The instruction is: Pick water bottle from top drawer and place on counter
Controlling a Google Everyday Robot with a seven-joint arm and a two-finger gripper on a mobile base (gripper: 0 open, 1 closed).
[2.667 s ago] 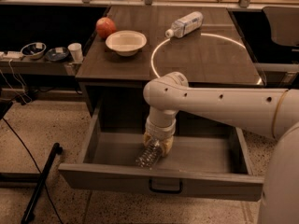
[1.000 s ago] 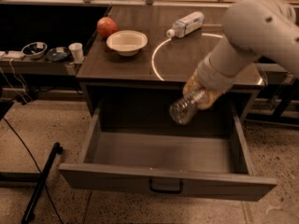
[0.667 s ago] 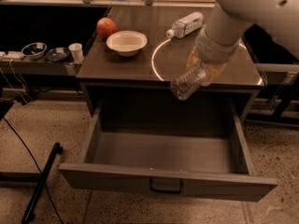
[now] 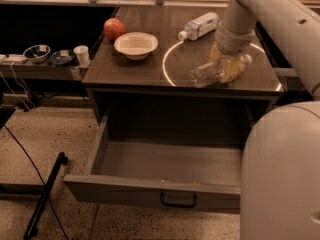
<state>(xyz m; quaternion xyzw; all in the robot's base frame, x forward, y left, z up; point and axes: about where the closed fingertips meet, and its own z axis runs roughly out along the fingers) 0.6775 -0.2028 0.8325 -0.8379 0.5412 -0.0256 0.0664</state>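
My gripper [image 4: 226,67] is shut on the water bottle [image 4: 206,75], a small clear crinkly plastic bottle. It holds the bottle on its side just above the counter [image 4: 140,69], over the front part of the white circle outline [image 4: 169,72]. The bottle's base points to the left. Its cap end pokes out past the gripper on the right. The top drawer [image 4: 165,166] stands pulled out below the counter, and nothing shows inside it. Its dark bar handle [image 4: 178,201] is on the front panel.
A white-capped, white-labelled bottle [image 4: 199,26] lies at the back of the counter. A white bowl [image 4: 135,44] and a red apple [image 4: 114,29] sit at the back left. A low shelf on the left holds small bowls and a cup [image 4: 80,55]. My arm [image 4: 280,174] fills the right foreground.
The gripper has lifted the water bottle out of the drawer, carried it up and back over the counter, and lowered it over the white circle.
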